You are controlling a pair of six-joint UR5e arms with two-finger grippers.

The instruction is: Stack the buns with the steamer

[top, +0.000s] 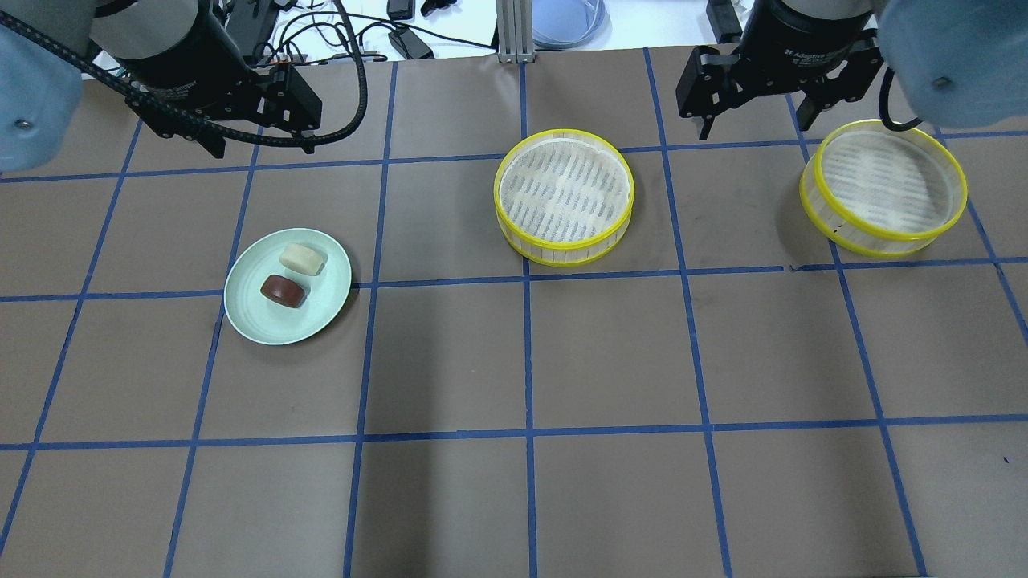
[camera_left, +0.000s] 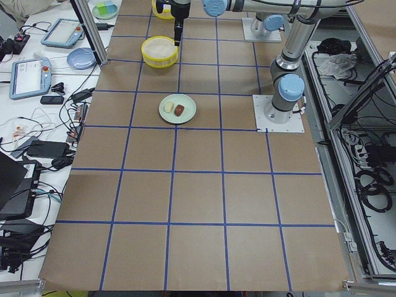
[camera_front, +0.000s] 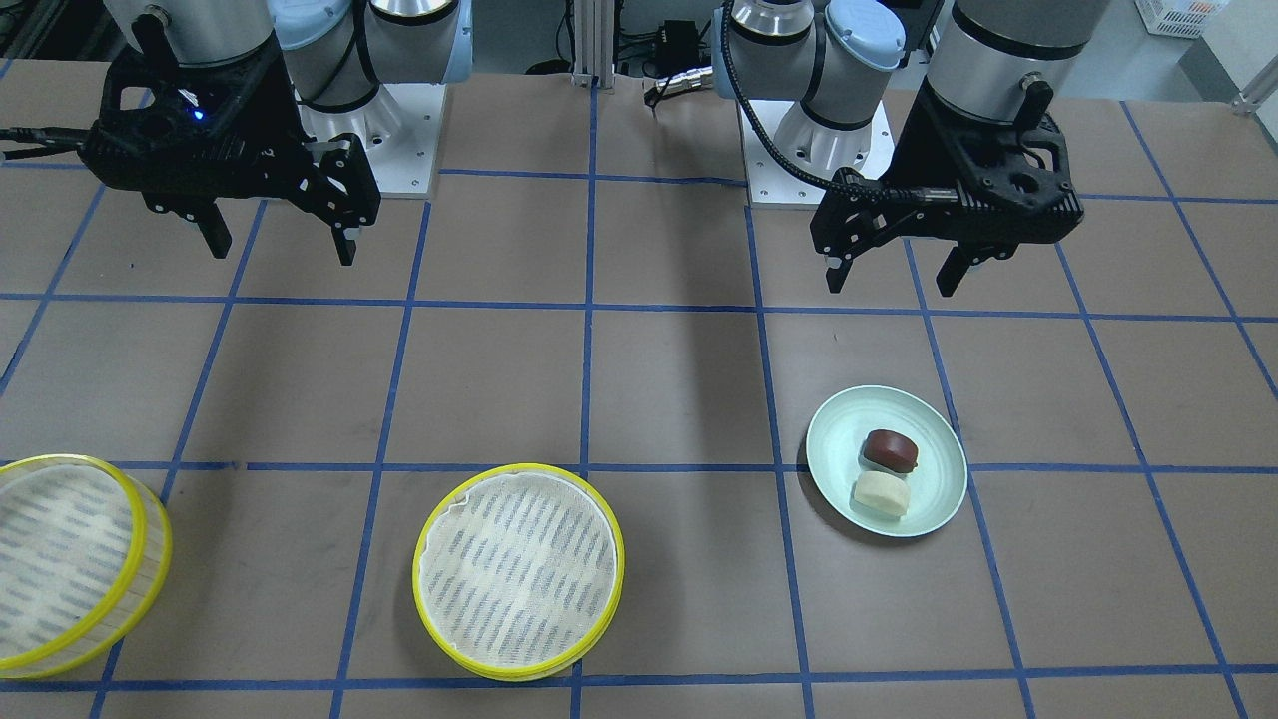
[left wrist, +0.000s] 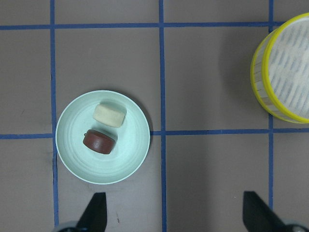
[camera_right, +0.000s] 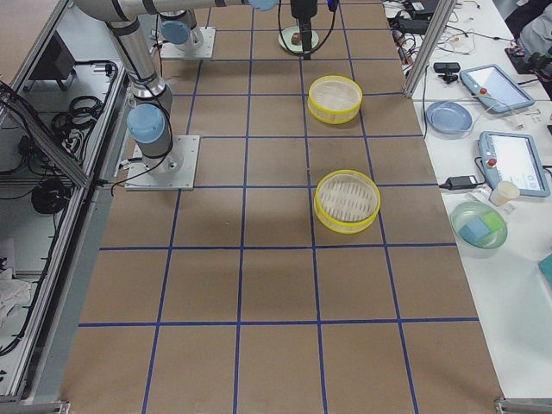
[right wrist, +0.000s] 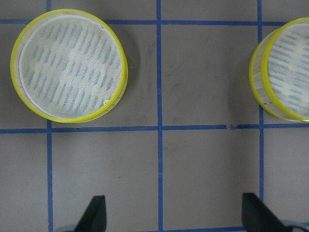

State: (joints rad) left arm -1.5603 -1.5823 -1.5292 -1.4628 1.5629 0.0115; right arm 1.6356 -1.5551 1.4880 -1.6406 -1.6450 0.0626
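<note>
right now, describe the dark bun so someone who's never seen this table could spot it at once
On the brown table gridded with blue tape, find the pale green plate on the robot's left side. Two small buns lie side by side on it. Yours is the dark reddish-brown bun, which lies nearer the robot than the cream-white bun.

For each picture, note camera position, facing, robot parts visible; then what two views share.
Front-facing: across table, facing robot; left gripper, right gripper.
Overhead: behind robot, looking down; both grippers.
Exterior left: table end; left arm near.
Exterior right: opposite end; right arm near.
Left wrist: down on plate; fingertips.
Right wrist: down on middle tray, end tray; fingertips.
Shared: middle tray, both wrist views.
</note>
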